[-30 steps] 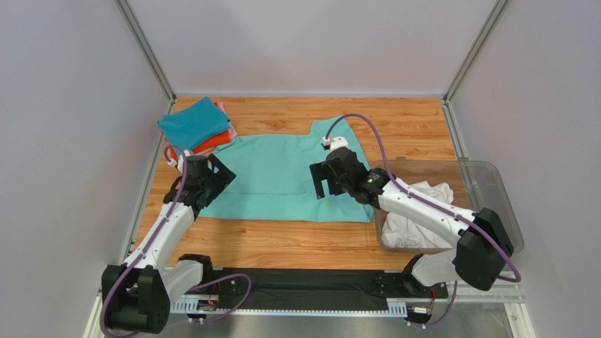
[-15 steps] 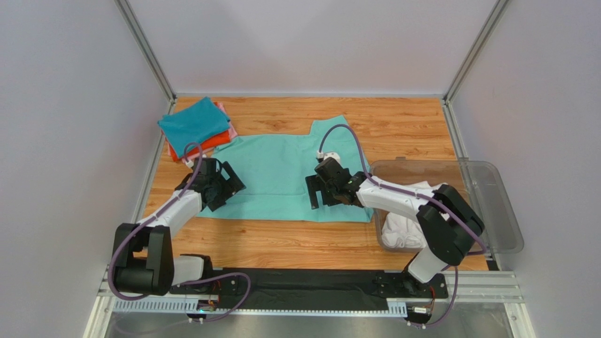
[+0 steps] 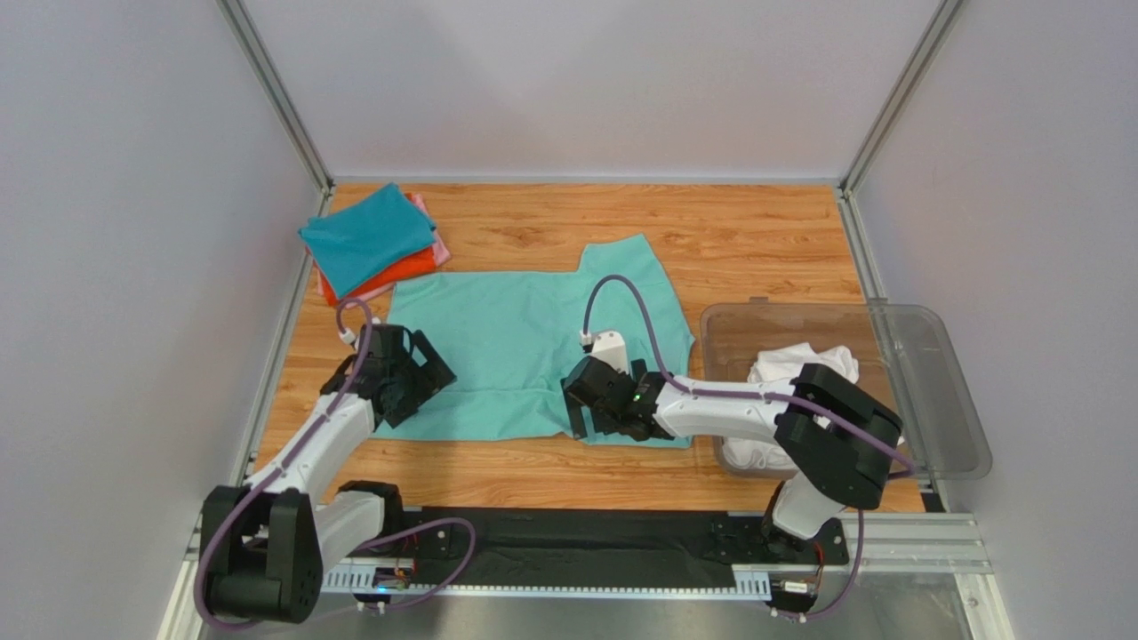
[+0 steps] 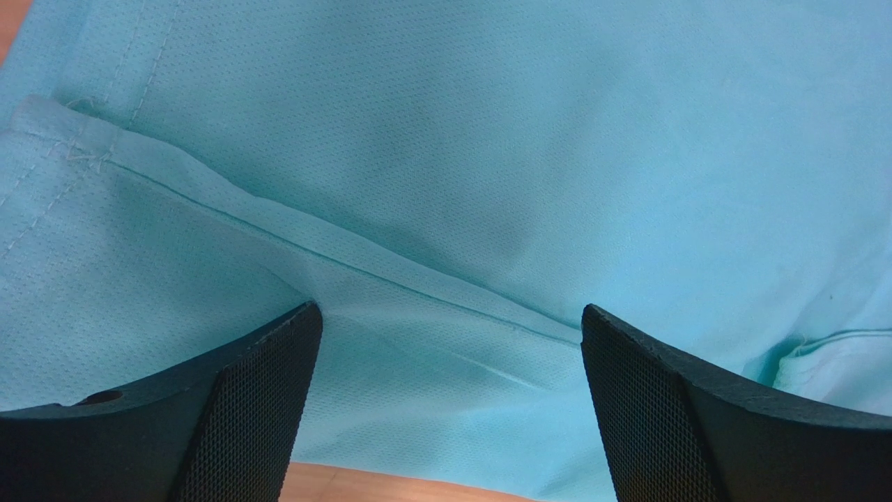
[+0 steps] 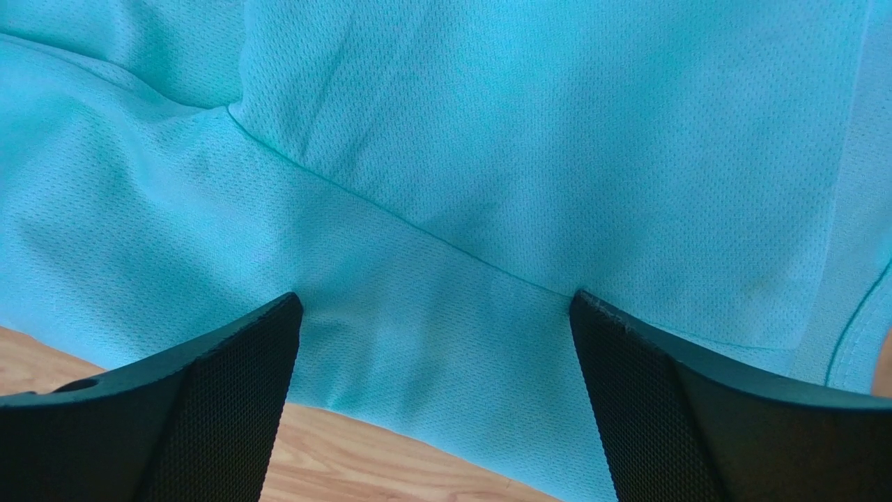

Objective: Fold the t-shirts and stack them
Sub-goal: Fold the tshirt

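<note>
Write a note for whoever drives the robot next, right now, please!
Left gripper: open, holding nothing, low at the near left edge of the mint-green shirt.
Right gripper: open, holding nothing, low at the same shirt's near right edge.
Done: the teal-blue shirt lies folded on the orange-red shirt, stacked at the far left of the table.
Left: the mint-green shirt is spread out mid-table, not yet folded small or stacked. The white shirt is bunched in the clear bin.
</note>
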